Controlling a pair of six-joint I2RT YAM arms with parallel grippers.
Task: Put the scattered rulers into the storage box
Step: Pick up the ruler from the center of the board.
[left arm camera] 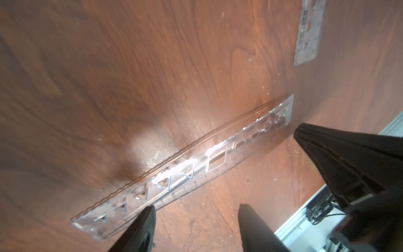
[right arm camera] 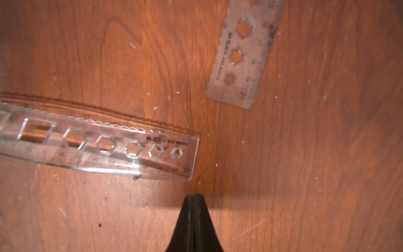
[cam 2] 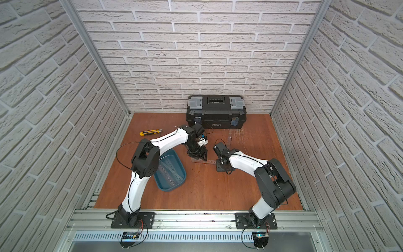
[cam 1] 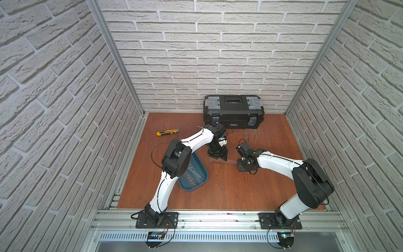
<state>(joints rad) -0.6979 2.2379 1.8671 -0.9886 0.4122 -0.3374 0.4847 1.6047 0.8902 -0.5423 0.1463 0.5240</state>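
Nearest the arm bases sits the storage box (cam 1: 205, 174) (cam 2: 185, 174), angled on the wooden surface (cam 1: 229, 192) beside the left arm's elbow; several rulers (cam 1: 192, 174) (cam 2: 171, 172) already lie lengthwise in it, overlapping. Further in, one clear ruler (cam 1: 222, 162) (cam 2: 201, 161) (left arm camera: 185, 172) (right arm camera: 98, 148) lies flat on the bare surface between the two arms, with stencil cut-outs along it and one wavy edge. Its triangle end points toward the storage box and its "20" end toward the right arm.

The left tool (cam 1: 218, 157) (cam 2: 197, 156) (left arm camera: 197, 209) hangs over the triangle end with its fingers apart and nothing between them; in the left wrist view one finger (left arm camera: 146, 222) overlaps the ruler's graduated edge, though whether it touches cannot be told. The right tool (right arm camera: 194, 196) (left arm camera: 299, 132) has its fingers pressed together, gripping nothing; its tip stands just beside the corner of the "20" end, with a sliver of bare wood between them in the right wrist view.

Beyond that lies a second ruler (right arm camera: 244, 54) (left arm camera: 307, 32), also flat on the surface, near the first one's "20" end, roughly crosswise to it and not touching it. Further back on the left is a yellow-and-black utility knife (cam 1: 167, 132) (cam 2: 151, 132); against the far brick wall stands a closed black toolbox (cam 1: 233, 111) (cam 2: 216, 111).
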